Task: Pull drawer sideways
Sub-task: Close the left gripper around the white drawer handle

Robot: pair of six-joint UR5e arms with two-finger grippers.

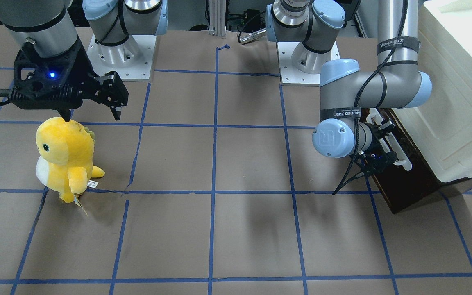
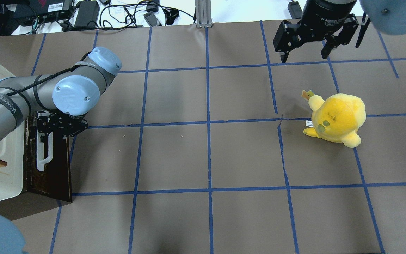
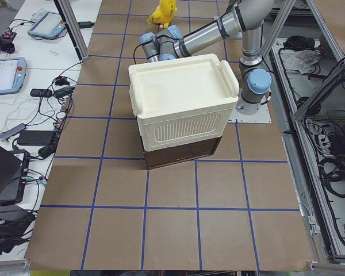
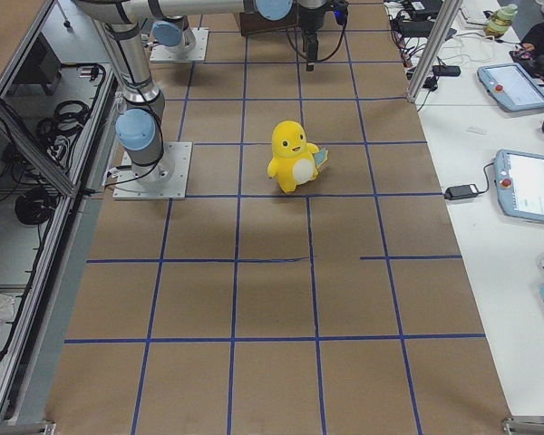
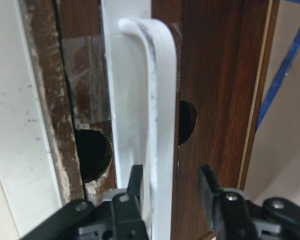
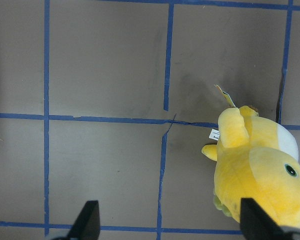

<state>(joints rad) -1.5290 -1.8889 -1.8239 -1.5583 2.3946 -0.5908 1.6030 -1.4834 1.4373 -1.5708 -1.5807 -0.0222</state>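
The drawer's dark brown front (image 1: 404, 184) sits at the foot of the cream-white cabinet (image 1: 457, 102), and its long white bar handle (image 1: 400, 157) faces the table. My left gripper (image 1: 383, 147) is at that handle. In the left wrist view the handle (image 5: 157, 125) runs between the open fingers (image 5: 135, 182) against the brown front (image 5: 215, 75); one finger is close beside it, the other stands apart. In the overhead view the left gripper (image 2: 60, 128) covers the handle's far end (image 2: 44, 155). My right gripper (image 2: 304, 58) hangs open and empty.
A yellow plush toy (image 1: 66, 155) stands on the brown paper-covered table just below the right gripper (image 1: 91, 116); it also shows in the right wrist view (image 6: 260, 170). Blue tape lines grid the table. Both arm bases stand at the robot's edge.
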